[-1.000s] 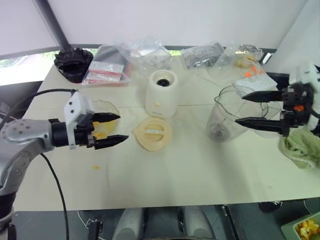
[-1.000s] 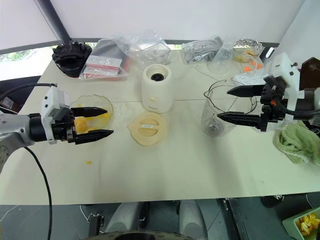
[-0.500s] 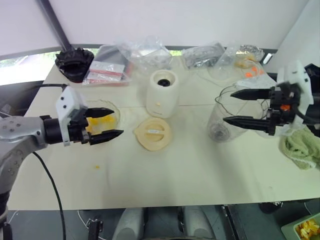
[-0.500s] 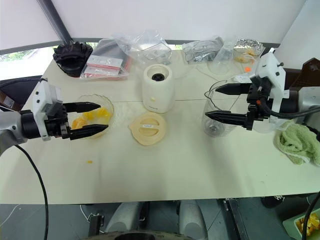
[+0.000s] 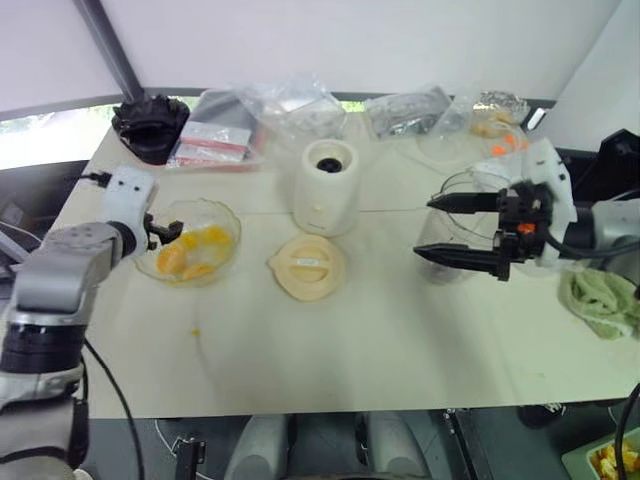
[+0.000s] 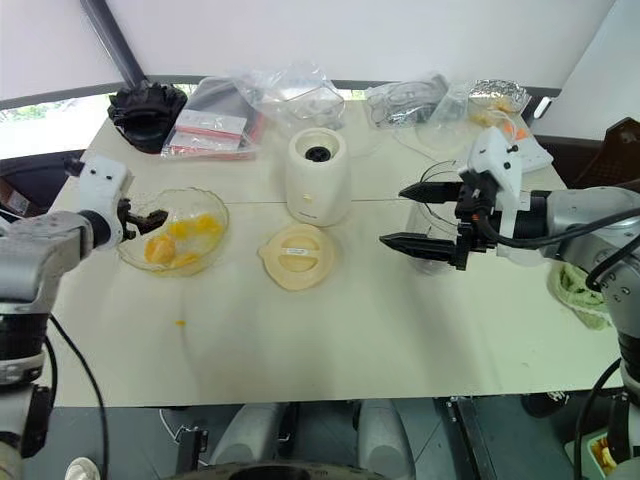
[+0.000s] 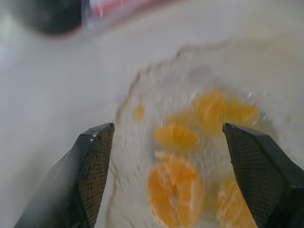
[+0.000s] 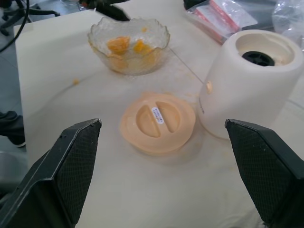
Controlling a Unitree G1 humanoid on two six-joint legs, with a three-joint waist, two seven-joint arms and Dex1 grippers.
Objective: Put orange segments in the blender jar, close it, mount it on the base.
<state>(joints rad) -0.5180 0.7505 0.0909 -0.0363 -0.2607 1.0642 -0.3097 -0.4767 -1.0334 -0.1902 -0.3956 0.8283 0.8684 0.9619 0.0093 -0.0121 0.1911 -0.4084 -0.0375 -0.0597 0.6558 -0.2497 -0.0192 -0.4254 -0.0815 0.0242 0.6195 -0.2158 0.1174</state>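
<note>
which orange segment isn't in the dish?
The small orange segment lying alone on the bare table, nearer the robot than the clear dish; the others sit inside that dish.

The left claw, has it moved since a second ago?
Yes. The left gripper has swung away from the cream lid, across the glass dish to that dish's far-left rim, open above the orange segments.

Arms: silver-grey metal segments with black cabling. Each wrist carries a white housing. Left gripper point(image 7: 166, 142) and right gripper point(image 6: 412, 216): two tapered black fingers, mesh-textured pads.
</note>
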